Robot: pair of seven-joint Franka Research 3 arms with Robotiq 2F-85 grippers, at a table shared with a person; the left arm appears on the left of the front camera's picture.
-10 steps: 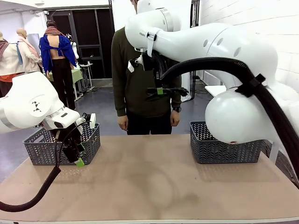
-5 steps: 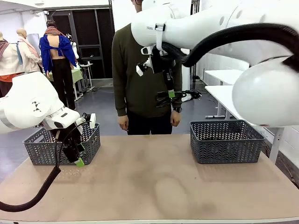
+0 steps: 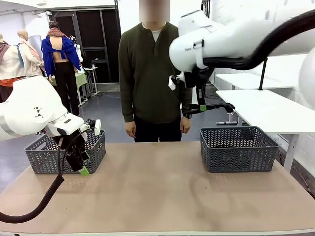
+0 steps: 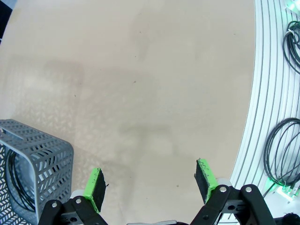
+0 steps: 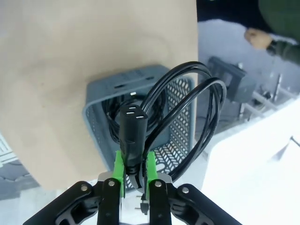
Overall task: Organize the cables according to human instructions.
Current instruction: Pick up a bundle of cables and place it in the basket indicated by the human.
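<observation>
Cable (image 5: 187, 117) hangs in a loose coil from the right gripper (image 5: 133, 176), pinched at the stiff plug end, high over the right basket (image 3: 238, 147). Light, floppy, likely to swing; the plug looks like the firmest hold. Left gripper (image 4: 152, 180) spread wide near the left basket (image 3: 47, 160).

My left gripper (image 3: 82, 164) hangs low near the table with its jaws spread wide. My right gripper (image 3: 202, 104) is raised high, fingers pointing down, clamped on something.
</observation>
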